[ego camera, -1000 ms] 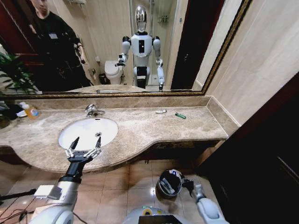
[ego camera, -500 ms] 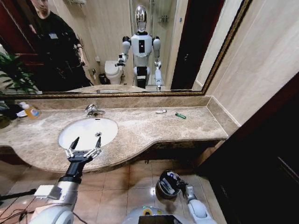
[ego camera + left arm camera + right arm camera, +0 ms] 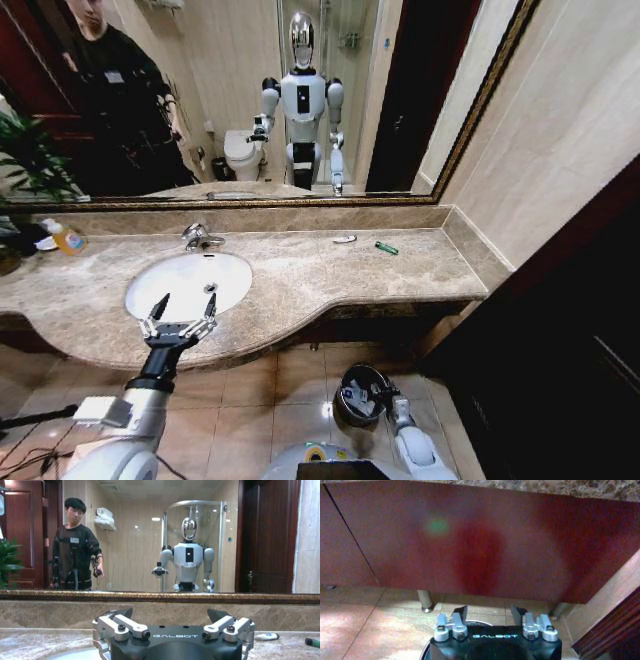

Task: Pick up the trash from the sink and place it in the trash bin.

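Note:
The white oval sink [image 3: 185,283] is set in a beige marble countertop [image 3: 330,280] with a chrome faucet [image 3: 200,237] behind it. Two pieces of trash lie on the counter at the back right: a white tube [image 3: 344,239] [image 3: 266,636] and a small green tube [image 3: 386,248] [image 3: 312,642]. My left gripper [image 3: 180,312] [image 3: 170,615] hovers open over the basin's near rim, holding nothing. The black trash bin [image 3: 358,392] stands on the floor tiles below the counter. My right gripper [image 3: 380,393] [image 3: 488,612] is low at the bin, open and empty.
A clear bottle of orange liquid [image 3: 66,237] and a green plant [image 3: 25,160] sit at the counter's far left. Red-brown cabinet fronts [image 3: 480,543] on metal legs [image 3: 424,602] close off the space under the counter. A dark wall panel [image 3: 570,340] stands close on the right.
The right arm has moved down and a little left, staying low by the trash bin. The left gripper has held still over the sink.

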Available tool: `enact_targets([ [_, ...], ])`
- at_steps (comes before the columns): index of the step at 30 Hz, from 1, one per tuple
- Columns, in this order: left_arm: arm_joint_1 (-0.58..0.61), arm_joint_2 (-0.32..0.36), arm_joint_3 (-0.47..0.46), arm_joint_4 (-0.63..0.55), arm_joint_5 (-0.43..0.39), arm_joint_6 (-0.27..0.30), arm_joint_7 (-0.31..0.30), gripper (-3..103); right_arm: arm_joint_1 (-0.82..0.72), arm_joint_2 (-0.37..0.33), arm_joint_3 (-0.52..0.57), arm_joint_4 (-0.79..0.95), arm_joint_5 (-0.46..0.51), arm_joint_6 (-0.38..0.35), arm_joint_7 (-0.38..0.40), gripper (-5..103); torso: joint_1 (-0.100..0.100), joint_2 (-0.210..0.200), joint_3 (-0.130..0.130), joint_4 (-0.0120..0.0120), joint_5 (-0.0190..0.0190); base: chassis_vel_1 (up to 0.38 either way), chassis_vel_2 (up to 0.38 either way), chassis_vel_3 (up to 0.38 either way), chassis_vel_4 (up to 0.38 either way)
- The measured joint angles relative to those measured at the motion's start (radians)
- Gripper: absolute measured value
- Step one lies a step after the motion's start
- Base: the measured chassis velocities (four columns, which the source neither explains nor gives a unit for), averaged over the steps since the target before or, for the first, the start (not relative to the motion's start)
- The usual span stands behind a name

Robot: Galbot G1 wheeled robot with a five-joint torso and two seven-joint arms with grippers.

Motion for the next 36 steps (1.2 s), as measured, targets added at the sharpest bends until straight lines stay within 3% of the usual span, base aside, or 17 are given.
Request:
enact_targets([
  [4,0.000,0.000,0.000,0.000,0.000,0.000,0.000,100,-0.008,0.000,0.000,0.011,0.005,-0.002,0.000,69,0.000,0.000,0.000,0.0000,0.0000,0.000,0.000,0.000,0.000],
  [6,0.000,0.000,0.000,0.000,0.000,0.000,0.000,100,-0.013,0.003,0.000,0.018,0.009,-0.006,0.002,80,0.000,0.000,0.000,0.0000,0.0000,0.000,0.000,0.000,0.000],
  [10,0.000,0.000,0.000,0.000,0.000,0.000,0.000,100,-0.017,0.005,0.000,0.021,0.010,-0.006,0.003,85,0.000,0.000,0.000,0.0000,0.0000,0.000,0.000,0.000,0.000],
  [11,0.000,0.000,0.000,0.000,0.000,0.000,0.000,100,-0.019,0.005,0.000,0.021,0.010,-0.006,0.003,95,0.000,0.000,0.000,0.0000,0.0000,0.000,0.000,0.000,0.000],
  [12,0.000,0.000,0.000,0.000,0.000,0.000,0.000,100,-0.020,0.006,0.000,0.022,0.010,-0.006,0.004,99,0.000,0.000,0.000,0.0000,0.0000,0.000,0.000,0.000,0.000],
  [24,0.000,0.000,0.000,0.000,0.000,0.000,0.000,100,-0.085,-0.014,0.010,0.158,0.047,-0.036,-0.009,100,0.000,0.000,0.000,0.0000,0.0002,0.000,0.000,0.000,0.000],
  [36,0.000,0.000,0.000,0.000,0.000,0.000,0.000,100,-0.331,-0.149,0.029,0.650,0.168,-0.044,-0.010,100,0.000,0.000,0.000,-0.0002,0.0001,0.000,0.000,0.000,0.000],
])
